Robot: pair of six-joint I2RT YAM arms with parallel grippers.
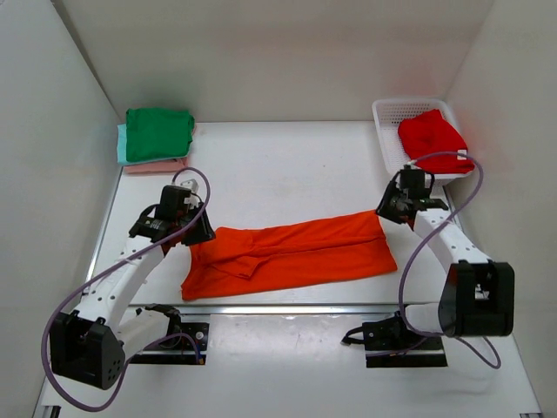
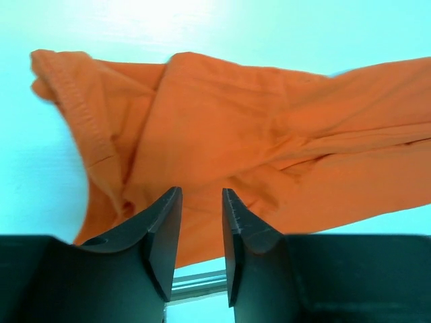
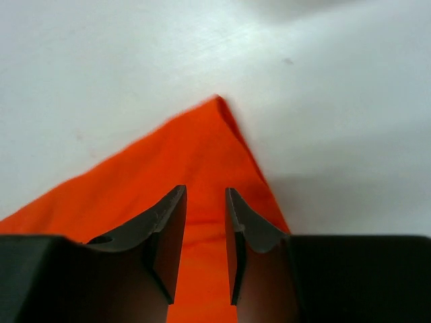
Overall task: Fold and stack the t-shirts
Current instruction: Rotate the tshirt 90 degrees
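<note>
**Orange shirt lying stretched between two arms**

The white counter [image 1: 287, 165] is carrying an orange shirt [image 1: 291, 252], lying as a long strip across its near middle. In the far-left corner a green shirt [image 1: 158, 132] is sitting on mint [image 1: 121, 144] and pink [image 1: 155, 166] ones. A red shirt [image 1: 432, 139] is resting in the basket [image 1: 387, 109] at far right. The left end effector [image 2: 202, 195] is hovering over the strip's left end, slightly spread and pinching nothing. The right end effector [image 3: 205, 192] is doing likewise at its far-right corner.

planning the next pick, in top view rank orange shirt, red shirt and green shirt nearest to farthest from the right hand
1. orange shirt, its corner at the right hand
2. red shirt, in the basket just beyond
3. green shirt, far left corner
</note>
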